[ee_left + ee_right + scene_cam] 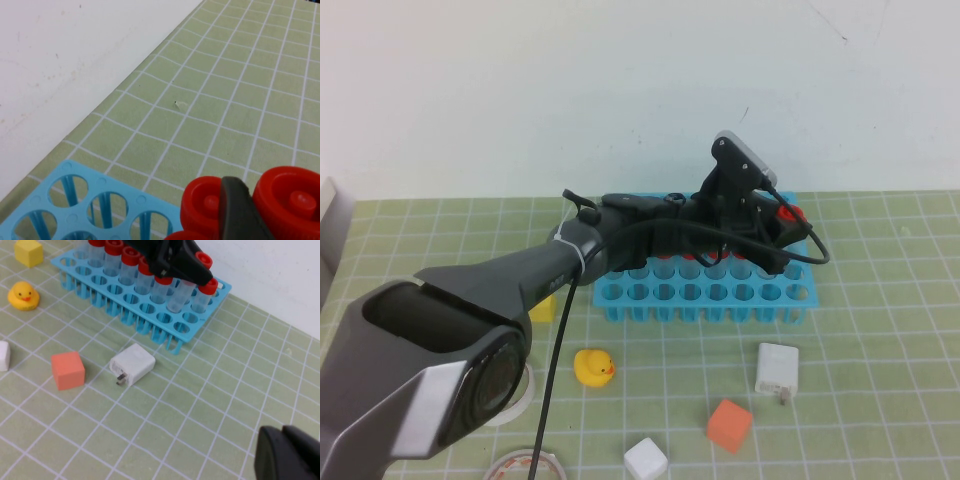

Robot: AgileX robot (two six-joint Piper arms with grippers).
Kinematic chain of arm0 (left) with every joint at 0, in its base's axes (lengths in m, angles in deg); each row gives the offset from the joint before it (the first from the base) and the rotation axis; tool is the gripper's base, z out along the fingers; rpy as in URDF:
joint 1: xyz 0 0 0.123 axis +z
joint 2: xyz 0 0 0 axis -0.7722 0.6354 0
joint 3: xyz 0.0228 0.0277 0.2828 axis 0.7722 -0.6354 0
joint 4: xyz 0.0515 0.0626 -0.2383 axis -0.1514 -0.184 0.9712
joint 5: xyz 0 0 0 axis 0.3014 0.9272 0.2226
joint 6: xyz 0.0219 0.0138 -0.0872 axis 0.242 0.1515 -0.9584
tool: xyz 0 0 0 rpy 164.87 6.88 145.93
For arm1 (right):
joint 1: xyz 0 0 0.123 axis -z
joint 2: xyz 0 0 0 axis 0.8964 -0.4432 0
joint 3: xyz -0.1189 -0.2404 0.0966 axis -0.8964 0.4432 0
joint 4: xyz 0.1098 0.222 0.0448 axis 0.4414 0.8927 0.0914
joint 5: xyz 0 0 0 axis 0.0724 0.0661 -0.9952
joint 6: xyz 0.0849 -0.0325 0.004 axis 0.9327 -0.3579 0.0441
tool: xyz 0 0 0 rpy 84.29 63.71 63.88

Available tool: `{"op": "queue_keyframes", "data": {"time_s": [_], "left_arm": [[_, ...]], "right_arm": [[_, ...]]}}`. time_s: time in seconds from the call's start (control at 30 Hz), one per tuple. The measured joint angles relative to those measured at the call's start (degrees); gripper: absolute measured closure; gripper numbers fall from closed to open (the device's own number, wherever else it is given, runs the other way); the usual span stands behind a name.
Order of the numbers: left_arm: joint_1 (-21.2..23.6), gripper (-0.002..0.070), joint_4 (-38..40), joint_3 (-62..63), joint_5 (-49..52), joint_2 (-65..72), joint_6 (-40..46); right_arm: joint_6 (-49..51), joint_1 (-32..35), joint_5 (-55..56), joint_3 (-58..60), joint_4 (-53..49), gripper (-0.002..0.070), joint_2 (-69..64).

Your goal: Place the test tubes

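One green gridded mat [880, 400], white wall [520, 80], blue rack [700, 296], test tube [178, 298]

A rubber duck [593, 367], a white charger [777, 370], an orange cube [730, 425] and a white cube [646, 461] (nearest the camera) lie on the green mat [890, 400].

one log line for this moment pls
left gripper: over rack right end, among test tubes | right gripper: shut, away from rack
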Motion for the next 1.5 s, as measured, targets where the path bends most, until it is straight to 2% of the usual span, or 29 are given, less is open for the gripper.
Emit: {"op": "queue_keyframes", "data": {"time_s": [0.6, 0.67, 0.8, 0.9, 1.23, 1.4, 1.5], "left_arm": [[0.0, 0.0419, 0.1, 0.39, -0.65, 1.05, -1.92], [0.0, 0.0379, 0.1, 0.39, -0.65, 1.05, -2.7], [0.0, 0.0189, 0.1, 0.42, -0.36, 1.05, -5.05], [0.0, 0.0137, 0.02, 0.42, 0.22, 0.83, -6.82], [0.34, 0.018, -2.66, 0.42, 0.57, -6.01, -10.66], [0.42, 0.023, -16.12, 0.42, 0.71, -12.93, -18.86], [0.95, 0.0314, -27.24, 0.42, 2.57, -18.3, -28.17]], "right_arm": [[0.13, 0.0, 0.0, 0.0, -0.03, 0.0675, 0.0], [0.15, 0.0, 0.0, 0.0, -0.03, 0.0675, 0.0], [0.15, 0.0, 0.0, 0.0, -0.03, 0.0675, 0.0], [0.15, 0.0, 0.0, 0.0, -0.03, 0.0675, 0.0], [0.15, 0.0, 0.0, 0.0, -0.03, 0.0675, 0.0], [0.25, 0.0, 0.0, 0.0, -0.38, 0.0675, 0.0], [0.25, 0.0, 0.0, 0.0, -0.67, 0.0675, 0.0]]}}
